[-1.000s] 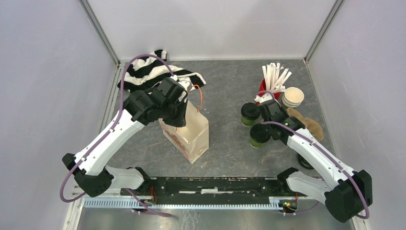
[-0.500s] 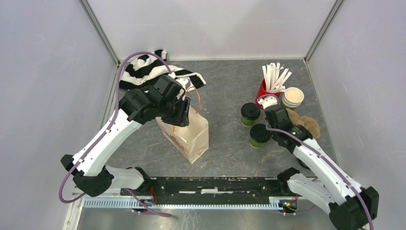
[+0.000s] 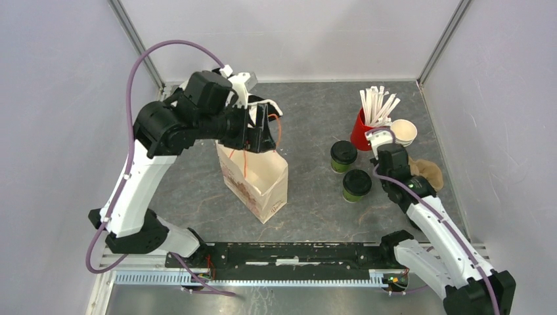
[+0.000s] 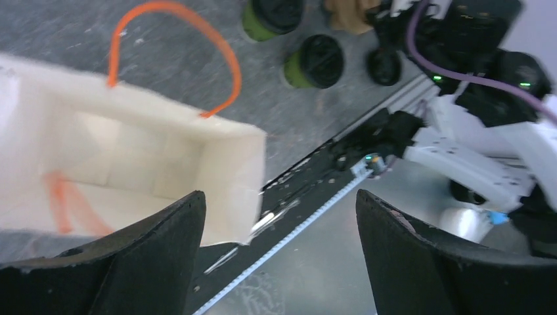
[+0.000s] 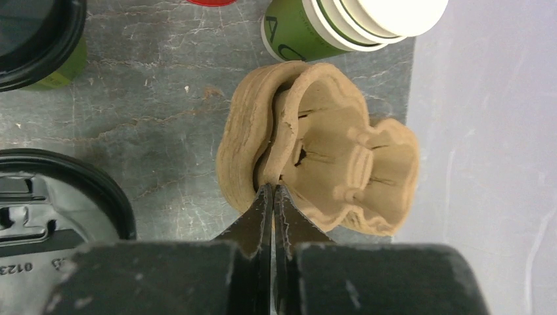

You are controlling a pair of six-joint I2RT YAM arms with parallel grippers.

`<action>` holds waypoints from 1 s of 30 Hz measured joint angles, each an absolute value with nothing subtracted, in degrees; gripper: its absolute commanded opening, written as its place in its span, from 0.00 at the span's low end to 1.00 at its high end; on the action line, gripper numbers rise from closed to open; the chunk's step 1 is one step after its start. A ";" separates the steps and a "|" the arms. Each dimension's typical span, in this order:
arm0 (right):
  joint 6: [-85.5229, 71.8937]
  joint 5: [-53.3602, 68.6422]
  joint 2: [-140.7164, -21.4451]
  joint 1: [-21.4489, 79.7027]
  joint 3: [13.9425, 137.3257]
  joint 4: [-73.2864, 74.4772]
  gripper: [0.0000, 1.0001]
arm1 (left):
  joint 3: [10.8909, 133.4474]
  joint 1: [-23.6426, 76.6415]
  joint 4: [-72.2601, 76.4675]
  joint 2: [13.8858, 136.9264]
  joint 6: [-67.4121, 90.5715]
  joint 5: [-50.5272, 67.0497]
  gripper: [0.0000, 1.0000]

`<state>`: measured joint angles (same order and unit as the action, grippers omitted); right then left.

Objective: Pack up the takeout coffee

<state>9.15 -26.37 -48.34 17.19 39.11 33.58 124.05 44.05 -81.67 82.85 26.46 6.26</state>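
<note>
The takeout coffee is two green cups with black lids (image 3: 343, 156) (image 3: 356, 184), standing right of centre on the table and apart from both grippers. They also show in the left wrist view (image 4: 272, 16) (image 4: 315, 60) and as lids in the right wrist view (image 5: 39, 39) (image 5: 46, 210). A cream paper bag (image 3: 259, 184) with orange handles (image 4: 174, 52) stands open and empty inside (image 4: 131, 157). My left gripper (image 3: 261, 131) (image 4: 279, 193) hovers above the bag's far rim, open and holding nothing. My right gripper (image 5: 272, 187) is shut, its tips in the air short of a brown pulp cup carrier (image 5: 328, 151).
A red cup of white sticks (image 3: 368, 121) and stacked lidless cups (image 3: 402, 132) stand at the back right. The brown carrier (image 3: 428, 174) lies against the right wall. The black rail (image 3: 295, 252) runs along the near edge.
My left gripper has opened, let go of the bag's top and risen up and back. The right gripper has turned, its tips staying almost in place.
</note>
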 measured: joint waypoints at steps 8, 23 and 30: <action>9.26 -11.62 -48.49 5.54 39.11 32.60 0.00 | 127.31 44.07 -75.37 84.47 34.30 18.00 0.89; 6.02 -6.46 -52.07 2.07 42.26 33.95 0.00 | 110.13 54.63 -45.71 87.02 45.89 22.41 0.53; 3.57 -3.99 -52.64 -0.47 43.81 33.76 0.00 | 106.52 57.93 -37.04 96.86 49.08 16.03 0.46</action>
